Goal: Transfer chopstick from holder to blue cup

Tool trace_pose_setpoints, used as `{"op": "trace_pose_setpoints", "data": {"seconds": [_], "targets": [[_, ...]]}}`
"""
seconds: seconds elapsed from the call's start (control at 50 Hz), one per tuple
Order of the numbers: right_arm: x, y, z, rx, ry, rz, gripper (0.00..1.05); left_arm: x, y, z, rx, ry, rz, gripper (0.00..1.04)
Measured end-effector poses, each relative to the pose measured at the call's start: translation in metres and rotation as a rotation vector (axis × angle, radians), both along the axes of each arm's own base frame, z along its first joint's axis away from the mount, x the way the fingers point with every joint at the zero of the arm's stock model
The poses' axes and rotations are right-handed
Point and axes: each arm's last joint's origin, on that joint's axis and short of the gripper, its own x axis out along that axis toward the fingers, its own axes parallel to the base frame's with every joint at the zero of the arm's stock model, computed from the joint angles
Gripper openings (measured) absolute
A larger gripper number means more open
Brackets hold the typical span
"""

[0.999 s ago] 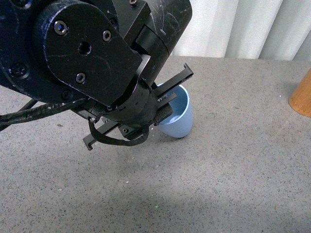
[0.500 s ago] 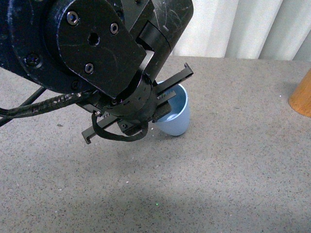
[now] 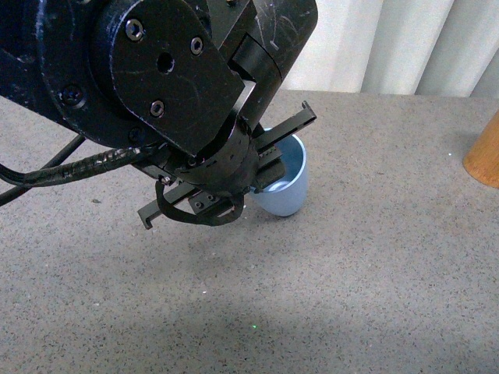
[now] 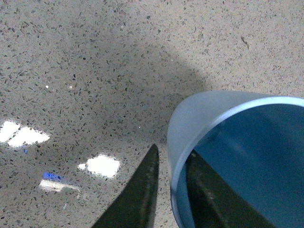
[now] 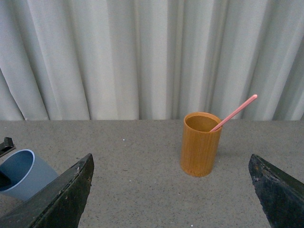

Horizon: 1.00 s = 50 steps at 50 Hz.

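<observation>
At the left and middle of the front view, the black left arm fills the frame, its cable running off the edge. It hides the left part of the cup and all of its own fingertips. The cup is smooth pale blue, tapered and tilted, with its mouth leaning toward the arm. From the left wrist view, where the cup is cut off by the frame, the left claw straddles the cup's wall, with one dark pointed finger outside and the other inside. A sliver of counter shows between the outer finger and the wall, so I cannot tell whether the jaws pinch it. The counter is grey speckled stone, with bare room in front of the cup and to its right. Further right, well apart from the cup, the holder is cut off by the frame edge. The right wrist view shows it whole, an upright round bamboo-coloured tube. The thin pink chopstick leans out of it, its lower end hidden inside. The right claw hangs with jaws spread wide, holding nothing. A pleated white curtain closes off the counter's far edge.
</observation>
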Motion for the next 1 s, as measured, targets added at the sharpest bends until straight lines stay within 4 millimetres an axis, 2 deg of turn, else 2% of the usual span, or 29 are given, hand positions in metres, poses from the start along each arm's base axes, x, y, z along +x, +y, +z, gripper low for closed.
{"op": "trace_pose_setpoints", "data": {"seconds": [0.24, 0.36, 0.54, 0.819, 0.999], "targets": [[0.0, 0.0, 0.0, 0.0, 0.0, 0.0, 0.95, 0.002, -0.002, 0.003, -0.009, -0.01, -0.006, 0.52], [0.0, 0.0, 0.0, 0.0, 0.0, 0.0, 0.95, 0.002, -0.003, 0.003, -0.011, -0.009, -0.01, 0.76], [0.0, 0.0, 0.0, 0.0, 0.0, 0.0, 0.95, 0.001, -0.004, 0.004, -0.011, -0.01, -0.011, 0.99], [0.0, 0.0, 0.0, 0.0, 0.0, 0.0, 0.95, 0.004, 0.002, 0.017, -0.027, -0.038, -0.013, 0.98], [0.0, 0.0, 0.0, 0.0, 0.0, 0.0, 0.95, 0.005, 0.014, 0.029, -0.032, -0.06, -0.013, 0.98]]}}
